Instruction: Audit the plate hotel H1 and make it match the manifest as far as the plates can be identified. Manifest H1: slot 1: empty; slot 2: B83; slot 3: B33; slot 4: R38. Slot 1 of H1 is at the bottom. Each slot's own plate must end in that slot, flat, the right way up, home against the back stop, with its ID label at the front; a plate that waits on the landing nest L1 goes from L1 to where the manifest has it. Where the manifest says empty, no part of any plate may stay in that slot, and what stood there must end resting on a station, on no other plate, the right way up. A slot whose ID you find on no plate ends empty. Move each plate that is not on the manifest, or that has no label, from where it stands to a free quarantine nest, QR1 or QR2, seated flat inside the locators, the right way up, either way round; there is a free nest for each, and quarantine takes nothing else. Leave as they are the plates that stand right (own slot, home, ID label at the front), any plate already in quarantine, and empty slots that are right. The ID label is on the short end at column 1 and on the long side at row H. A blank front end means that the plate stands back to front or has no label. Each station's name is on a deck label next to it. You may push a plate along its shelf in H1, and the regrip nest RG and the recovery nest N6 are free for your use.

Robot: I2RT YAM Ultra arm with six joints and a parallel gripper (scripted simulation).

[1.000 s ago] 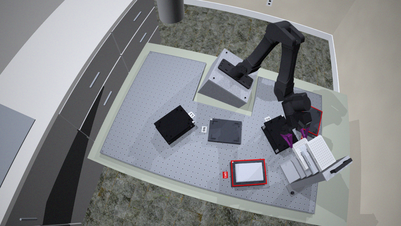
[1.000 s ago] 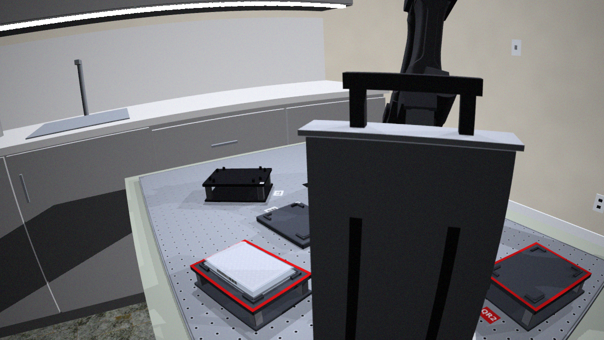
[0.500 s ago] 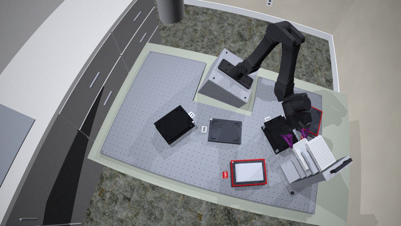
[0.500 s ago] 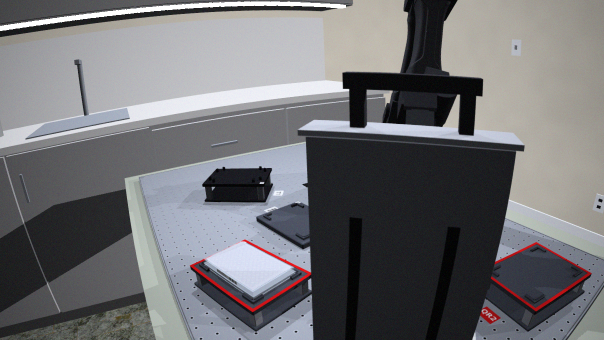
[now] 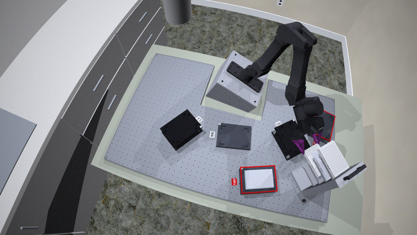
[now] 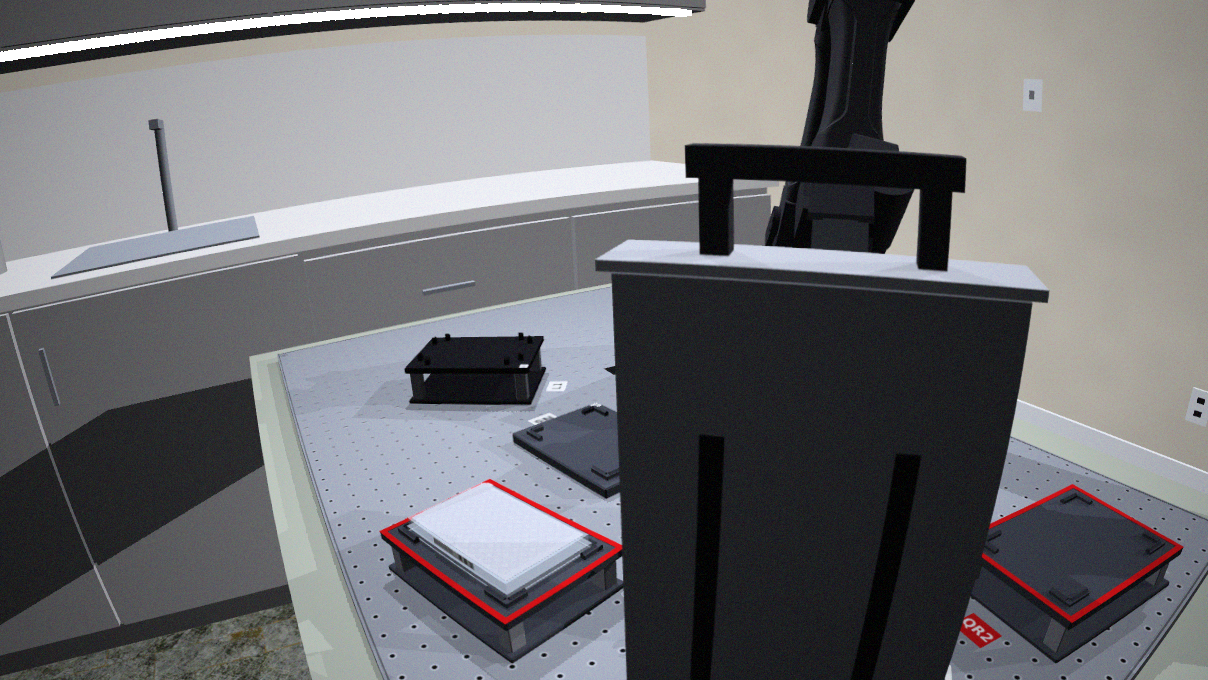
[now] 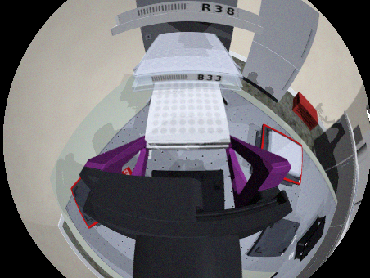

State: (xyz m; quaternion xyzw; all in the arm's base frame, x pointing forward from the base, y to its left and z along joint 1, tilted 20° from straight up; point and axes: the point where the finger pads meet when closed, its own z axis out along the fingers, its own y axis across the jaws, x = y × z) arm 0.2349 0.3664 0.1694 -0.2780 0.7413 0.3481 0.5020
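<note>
My gripper (image 5: 310, 148) (image 7: 188, 144) is shut on a white plate (image 5: 311, 154) (image 7: 188, 110), one purple finger on each long side at its near end. The plate's far end reaches in under B33, in the hotel H1 (image 5: 320, 187) (image 6: 811, 380); its ID is not readable. The B33 plate (image 7: 188, 61), clear-edged, shows its label at the front. The R38 plate (image 5: 333, 156) (image 7: 188, 12) is above it, label at the front. A lidded plate (image 5: 259, 178) (image 6: 498, 536) lies on QR1 (image 5: 243, 188) (image 6: 507, 609). QR2 (image 5: 329, 128) (image 6: 1090, 540) is empty.
RG (image 5: 287, 138), a black raised nest, stands below the gripper in front of H1. N6 (image 5: 233, 136) (image 6: 574, 443) and L1 (image 5: 181, 128) (image 6: 477, 353) bear no plate. H1's black handle (image 5: 354, 172) (image 6: 824, 164) stands up at its top.
</note>
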